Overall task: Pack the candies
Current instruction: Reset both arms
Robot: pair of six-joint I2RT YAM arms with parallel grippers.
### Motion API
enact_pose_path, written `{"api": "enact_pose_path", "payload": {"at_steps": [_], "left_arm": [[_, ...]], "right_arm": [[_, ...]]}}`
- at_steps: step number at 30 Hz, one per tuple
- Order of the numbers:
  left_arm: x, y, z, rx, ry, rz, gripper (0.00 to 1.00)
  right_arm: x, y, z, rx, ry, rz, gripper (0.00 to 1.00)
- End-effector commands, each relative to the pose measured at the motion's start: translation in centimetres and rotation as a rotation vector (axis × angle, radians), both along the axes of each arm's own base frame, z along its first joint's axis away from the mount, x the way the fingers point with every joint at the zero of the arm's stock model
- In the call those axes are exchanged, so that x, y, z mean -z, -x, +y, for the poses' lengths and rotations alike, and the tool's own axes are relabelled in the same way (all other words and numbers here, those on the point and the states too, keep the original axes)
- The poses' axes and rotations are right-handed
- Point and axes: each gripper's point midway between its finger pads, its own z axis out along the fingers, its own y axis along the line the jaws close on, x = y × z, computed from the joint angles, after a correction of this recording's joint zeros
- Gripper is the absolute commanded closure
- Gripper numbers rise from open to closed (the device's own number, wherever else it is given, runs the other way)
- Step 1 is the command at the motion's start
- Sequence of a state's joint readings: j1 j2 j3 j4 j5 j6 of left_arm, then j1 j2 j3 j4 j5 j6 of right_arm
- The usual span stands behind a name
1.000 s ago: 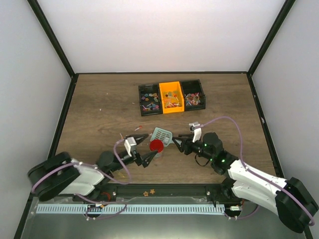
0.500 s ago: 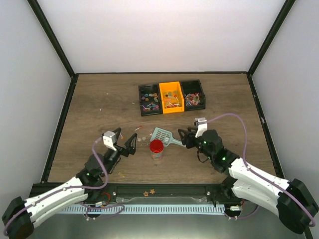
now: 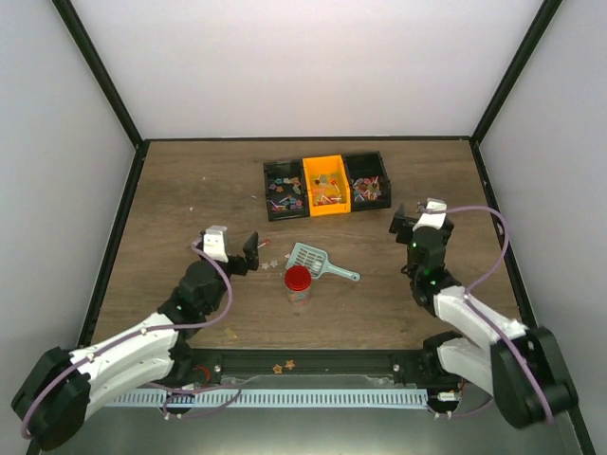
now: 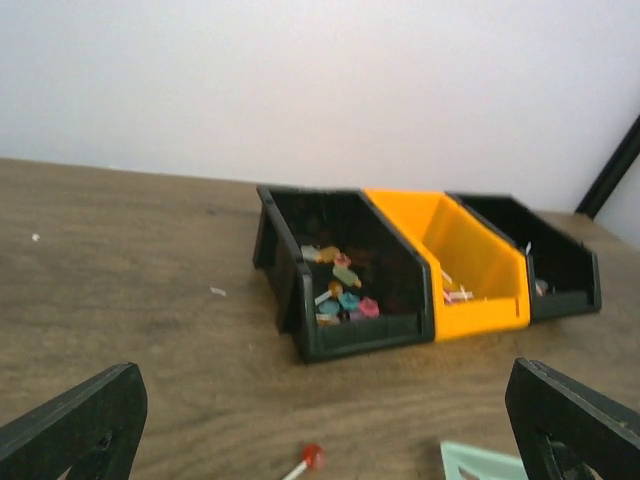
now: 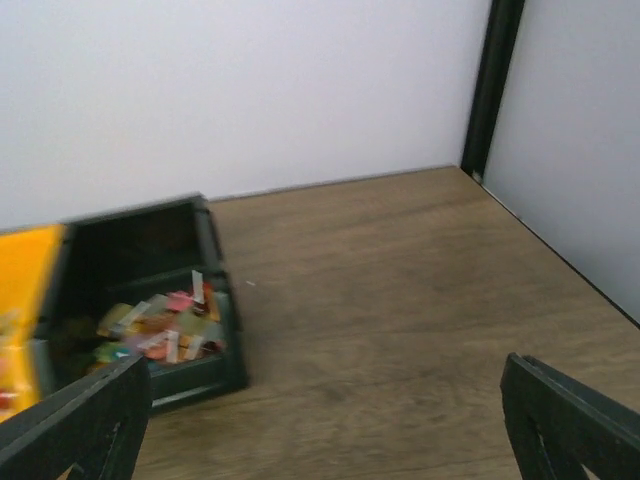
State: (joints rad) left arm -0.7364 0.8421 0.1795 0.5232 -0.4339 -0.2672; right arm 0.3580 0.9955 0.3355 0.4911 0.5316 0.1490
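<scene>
Candies [image 3: 327,195]: small wrapped sweets in mixed colours, lying in a row of three bins [image 3: 305,214] (black, orange, black) at the far middle of the table; a few strays [image 3: 269,263] lie loose on the wood near the left gripper. Jar with red lid [image 3: 298,278]: upright at table centre, lid on, touched by nothing. Teal scoop [image 3: 311,256]: flat on the table just behind the jar, handle pointing right. Change noted: a second ago both grippers crowded the jar and scoop; both have since drawn well back. Left gripper [image 3: 249,252]: fingers spread wide, empty. Right gripper [image 3: 408,226]: let go of the scoop, now spread wide and empty, near the right black bin. Reading: with the jar capped and the tool laid down, this round of packing looks closed. Table [image 3: 190,199]: brown wood-grain. Enclosure: plain white walls [image 3: 303,66], black corner posts.
</scene>
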Motion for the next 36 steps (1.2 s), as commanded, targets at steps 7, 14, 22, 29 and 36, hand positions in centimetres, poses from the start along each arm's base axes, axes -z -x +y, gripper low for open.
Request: {"api": "enact_pose_path", "payload": {"at_steps": [7,14,22,29,36], "left_arm": [[-2.9,-1.5,2.0,0.0,0.102,-0.028,0.0],[-3.6,-0.9,3.0,0.007,0.136,-0.059,0.0],[-3.1,0.3,5.1,-0.051,0.16,-0.099,0.0],[-3.1,0.3,5.3,-0.054,0.157,-0.094,0.0],[-2.8,0.2,5.5,-0.061,0.152,-0.087,0.0]], "right_arm": [[4.3,-5.5,0.3,-0.151,0.09,-0.006,0.0],[3.1,-3.4,-1.8,-0.129,0.085,-0.163,0.0],[4.4,-3.5,-3.2,-0.094,0.041,-0.138,0.0],[4.3,-3.7,-2.6,-0.13,0.053,-0.137,0.0],[4.3,-3.7,-2.6,-0.13,0.052,-0.138,0.0]]}}
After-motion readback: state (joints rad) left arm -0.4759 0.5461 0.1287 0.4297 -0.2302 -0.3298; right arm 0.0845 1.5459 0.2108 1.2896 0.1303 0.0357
